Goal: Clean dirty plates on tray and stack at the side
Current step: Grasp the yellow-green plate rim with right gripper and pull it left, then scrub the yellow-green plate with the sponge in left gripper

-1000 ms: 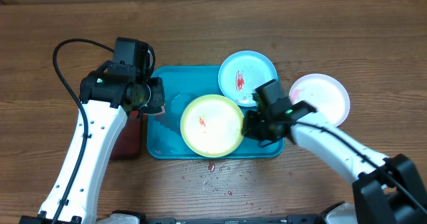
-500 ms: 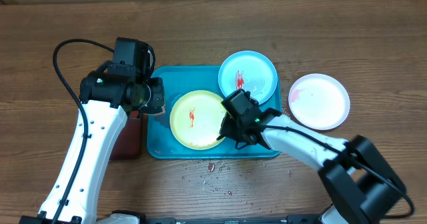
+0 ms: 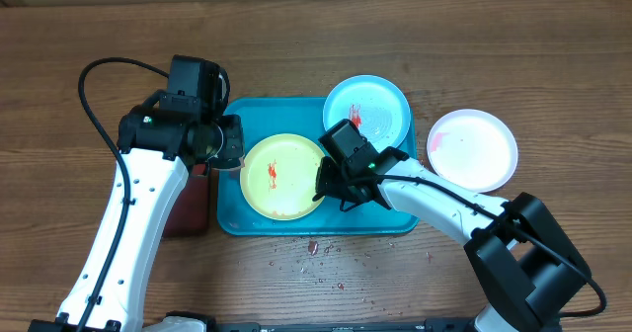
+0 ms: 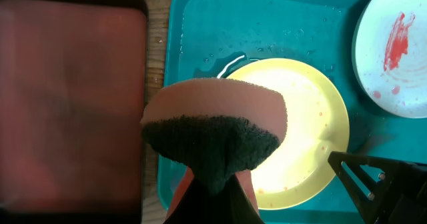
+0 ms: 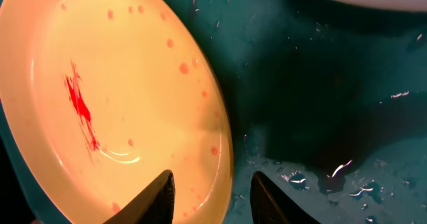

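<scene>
The wooden table (image 3: 494, 36) is carrying the teal tray (image 3: 229, 215), probably to catch wash water. The yellow-green plate (image 3: 281, 179) is lying on it, the blue plate (image 3: 380, 110) is overhanging its corner, and the white plate (image 3: 474, 149) is sitting alongside. The right gripper (image 5: 213, 197) is straddling the green rim with its jaws parted. The left gripper (image 3: 223, 144) is pinching a sponge (image 4: 213, 117) overhead, seemingly ready for scrubbing.

Left side: reaching in with white-and-black left arm (image 3: 138, 208), bent at elbow, clamping orange sponge with dark scrub face (image 4: 213, 117) in black two-finger left gripper (image 3: 223, 142). Right side: stretching white right arm (image 3: 444, 202) leftward and low — black right gripper (image 5: 212, 179) tilted, jaws parted.
</scene>
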Robot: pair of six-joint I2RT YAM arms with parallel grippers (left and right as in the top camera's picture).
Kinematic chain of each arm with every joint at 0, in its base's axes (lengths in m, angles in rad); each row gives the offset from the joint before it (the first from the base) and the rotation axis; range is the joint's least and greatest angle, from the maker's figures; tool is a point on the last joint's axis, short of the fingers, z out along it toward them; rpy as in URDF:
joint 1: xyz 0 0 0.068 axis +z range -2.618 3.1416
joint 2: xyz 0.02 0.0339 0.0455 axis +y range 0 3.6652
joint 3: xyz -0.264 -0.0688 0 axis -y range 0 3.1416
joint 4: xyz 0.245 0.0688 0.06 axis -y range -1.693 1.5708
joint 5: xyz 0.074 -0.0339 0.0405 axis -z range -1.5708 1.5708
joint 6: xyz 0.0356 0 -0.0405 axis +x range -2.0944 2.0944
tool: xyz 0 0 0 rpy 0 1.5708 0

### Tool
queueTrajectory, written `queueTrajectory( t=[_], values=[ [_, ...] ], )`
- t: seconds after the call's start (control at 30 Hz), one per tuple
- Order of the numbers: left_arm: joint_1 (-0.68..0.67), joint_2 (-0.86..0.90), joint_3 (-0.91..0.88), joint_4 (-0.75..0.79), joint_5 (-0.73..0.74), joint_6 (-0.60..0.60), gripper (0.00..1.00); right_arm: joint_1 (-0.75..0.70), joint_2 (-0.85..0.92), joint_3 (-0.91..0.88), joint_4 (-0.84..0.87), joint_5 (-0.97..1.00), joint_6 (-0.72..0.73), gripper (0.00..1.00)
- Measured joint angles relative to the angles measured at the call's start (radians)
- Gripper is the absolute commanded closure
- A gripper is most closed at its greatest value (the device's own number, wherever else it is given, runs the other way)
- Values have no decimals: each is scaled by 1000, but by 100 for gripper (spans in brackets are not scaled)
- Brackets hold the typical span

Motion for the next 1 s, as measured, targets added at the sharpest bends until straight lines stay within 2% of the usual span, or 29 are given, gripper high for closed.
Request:
queueTrajectory(
  t=[0.07,0.23,0.33,0.47,0.53,1.0],
  values=[
    [0,0,0,3,0,0,96,-4,0,0,9,5,-40,62],
    [0,4,0,17,23,0,96,-11,11,1,73,24,-145,76],
    [0,31,0,34,45,0,96,-11,43,2,91,27,-168,85],
    [0,87,0,66,64,0,96,-11,80,3,92,25,-167,90],
    [-5,119,0,78,68,0,96,-11,80,6,90,27,-165,96],
    [-118,391,0,163,70,60,96,-11,81,11,78,27,-118,96]
  ],
)
